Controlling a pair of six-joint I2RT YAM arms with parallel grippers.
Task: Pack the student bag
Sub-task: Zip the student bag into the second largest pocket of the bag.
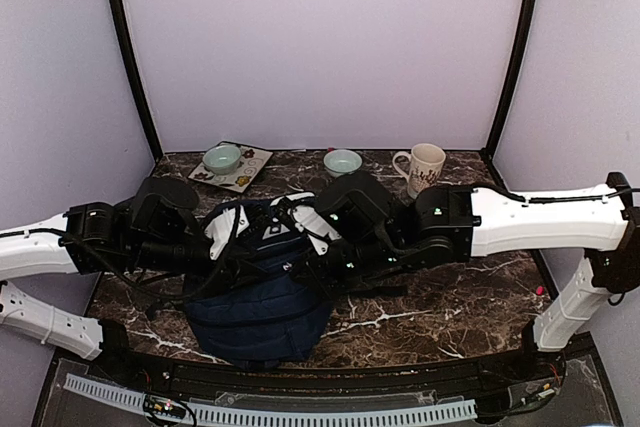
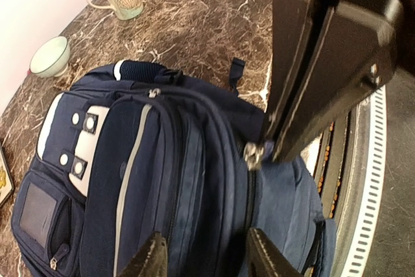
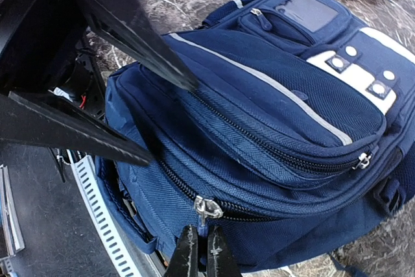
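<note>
The student bag [image 1: 262,312], navy with a white patch, lies front-centre on the marble table, between both arms. My right gripper [image 3: 201,259] is shut on the blue tab of the main compartment's silver zipper pull [image 3: 207,209], low on the bag's side. In the left wrist view the same pull [image 2: 253,156] shows under the closed right fingers [image 2: 311,89]. My left gripper [image 2: 206,261] is open, its jaws apart astride the ridge of the bag [image 2: 162,180] beside that zipper. In the top view both grippers, left [image 1: 232,257] and right [image 1: 322,269], sit over the bag's upper part.
A teal bowl [image 1: 222,158] sits on a patterned mat [image 1: 248,175] at the back left. A second bowl [image 1: 343,161] and a decorated mug [image 1: 424,167] stand at the back. A white cable track [image 1: 270,413] runs along the front edge below the bag.
</note>
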